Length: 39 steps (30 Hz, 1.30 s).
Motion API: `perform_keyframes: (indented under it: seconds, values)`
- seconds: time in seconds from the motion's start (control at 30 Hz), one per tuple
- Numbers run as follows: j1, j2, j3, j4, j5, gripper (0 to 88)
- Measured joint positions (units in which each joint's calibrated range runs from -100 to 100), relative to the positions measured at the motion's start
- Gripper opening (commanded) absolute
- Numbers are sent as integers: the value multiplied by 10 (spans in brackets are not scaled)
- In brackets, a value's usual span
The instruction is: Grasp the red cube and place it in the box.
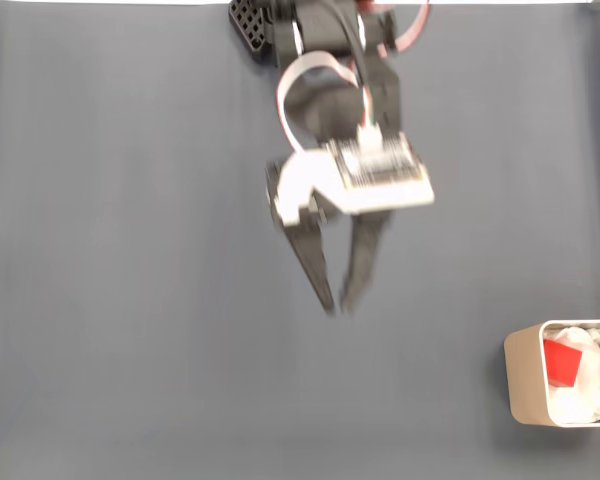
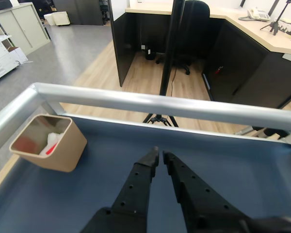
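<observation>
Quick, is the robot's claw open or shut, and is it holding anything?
Claw: shut or nearly so, tips almost touching, holding nothing. The red cube already lies in the box.

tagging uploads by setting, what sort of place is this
Most likely an office. The wrist view looks past the blue table and its metal rail to dark desk partitions, an office chair and a desk phone on a light worktop, over a wooden floor.
</observation>
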Motion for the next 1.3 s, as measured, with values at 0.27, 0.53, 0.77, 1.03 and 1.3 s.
perform_keyframes:
  seconds: [0.27, 0.53, 0.77, 1.03, 1.3]
  values:
    - [17, -307, 334, 1, -3, 0]
    - [21, -558, 626, 85, -8, 0]
    - [22, -658, 670, 247, -23, 0]
    - [33, -678, 670, 391, -23, 0]
    - [36, -686, 670, 438, -12, 0]
